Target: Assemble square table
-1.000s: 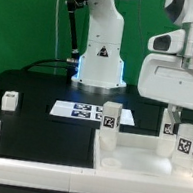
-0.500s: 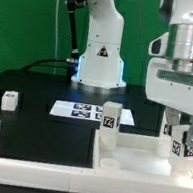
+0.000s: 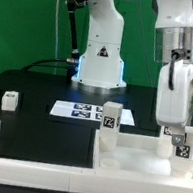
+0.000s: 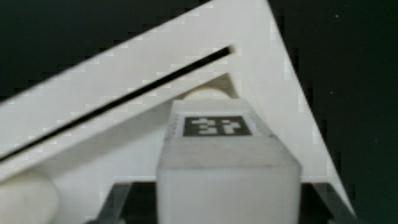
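Upright, a smooth white leg block (image 3: 181, 144) sits gripped between fingers (image 3: 167, 129).

Your Panda arm (image 3: 177, 67) reaches down from the top on the exterior view's right, with the wrist pointing straight down. Your gripper (image 3: 180, 135) hangs vertical, its two fingers pressed against opposite sides of a tagged leg block (image 3: 182, 149), clamping it.
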`<state>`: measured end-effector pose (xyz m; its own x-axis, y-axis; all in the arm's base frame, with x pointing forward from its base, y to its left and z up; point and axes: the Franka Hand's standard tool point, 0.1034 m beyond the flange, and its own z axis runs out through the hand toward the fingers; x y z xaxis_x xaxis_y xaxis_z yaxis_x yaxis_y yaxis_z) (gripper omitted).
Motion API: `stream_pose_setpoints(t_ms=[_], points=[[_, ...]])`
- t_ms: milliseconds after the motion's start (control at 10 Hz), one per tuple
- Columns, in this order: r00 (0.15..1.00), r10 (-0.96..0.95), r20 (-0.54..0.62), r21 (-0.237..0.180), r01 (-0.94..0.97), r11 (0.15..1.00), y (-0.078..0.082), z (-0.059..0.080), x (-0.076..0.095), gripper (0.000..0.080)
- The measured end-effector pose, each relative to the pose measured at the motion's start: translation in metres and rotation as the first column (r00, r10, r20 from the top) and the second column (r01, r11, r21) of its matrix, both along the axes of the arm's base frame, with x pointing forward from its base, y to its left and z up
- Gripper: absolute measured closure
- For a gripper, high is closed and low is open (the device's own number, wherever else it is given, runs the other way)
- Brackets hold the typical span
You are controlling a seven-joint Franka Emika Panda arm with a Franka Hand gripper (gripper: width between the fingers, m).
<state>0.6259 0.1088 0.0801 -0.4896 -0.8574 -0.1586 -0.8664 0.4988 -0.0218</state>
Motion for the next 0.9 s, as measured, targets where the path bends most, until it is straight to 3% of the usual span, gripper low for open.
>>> stream_pose_setpoints(t_ms=[200, 300, 400, 500, 700, 900], points=[[1.0, -0.014, -0.001, 0.001, 0.014, 1.0, 0.001, 0.0, 0.0, 0.0508], [0.993, 0.118, 0.004, -0.023, -0.118, 0.993, 0.0, 0.0, -0.001, 0.0508], [0.955, 0.298, -0.01, -0.061, -0.298, 0.953, -0.001, -0.001, -0.004, 0.0312], [0.884, 0.467, -0.014, -0.095, -0.466, 0.88, 0.001, 0.002, -0.003, 0.0188], [0.794, 0.608, -0.021, -0.113, -0.606, 0.788, 0.014, 0.008, -0.006, 0.0162], [0.681, 0.732, -0.024, -0.133, -0.728, 0.673, 0.009, 0.006, -0.005, 0.0151]])
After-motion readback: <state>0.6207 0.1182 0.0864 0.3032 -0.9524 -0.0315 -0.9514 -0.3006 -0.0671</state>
